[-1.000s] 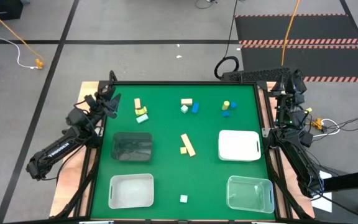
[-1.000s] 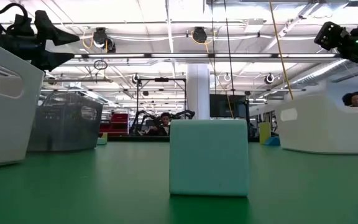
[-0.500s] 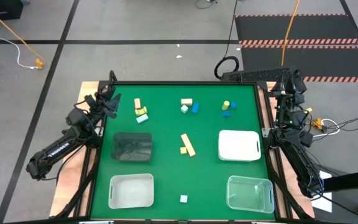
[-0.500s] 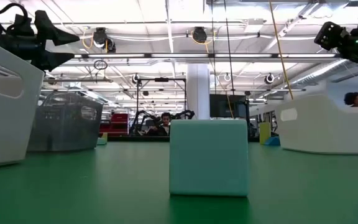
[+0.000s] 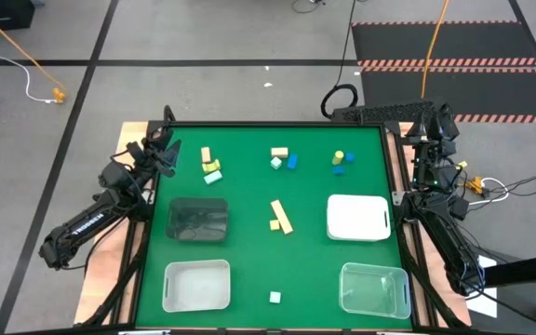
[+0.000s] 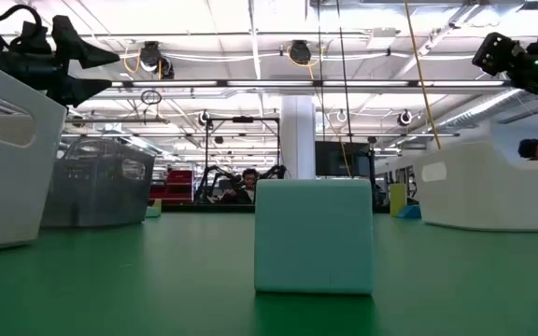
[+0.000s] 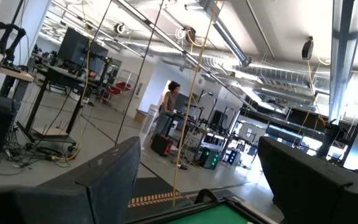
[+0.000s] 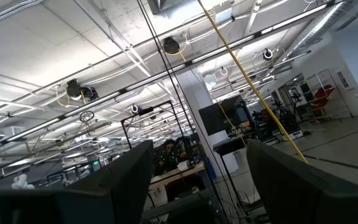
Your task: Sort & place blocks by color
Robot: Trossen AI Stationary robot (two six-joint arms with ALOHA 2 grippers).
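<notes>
Bright, even light falls from the ceiling strip lights (image 8: 135,59) above me; shadows are faint, and my own fingers (image 7: 104,180) blur close up.

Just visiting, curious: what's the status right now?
Left claw open, parked at table edge. Right claw open, parked opposite. Blocks unsorted on mat, bins empty. Nothing blocking.

The green felt-covered tabletop (image 5: 249,251) stands on a grey concrete floor (image 5: 203,37) marked with dark seam lines. A black mat with red-and-white striped edging (image 5: 454,56) lies on the floor beyond the far right corner. An orange cable (image 5: 12,42) and a white cable (image 5: 35,84) run across the floor beyond the far left corner. The room is an open industrial hall: a white ceiling with exposed pipes (image 8: 104,37), hanging lamps (image 6: 299,51), a white square column (image 6: 299,140) and distant workbenches with monitors (image 7: 73,46). A standing person (image 7: 169,109) shows far off.
</notes>
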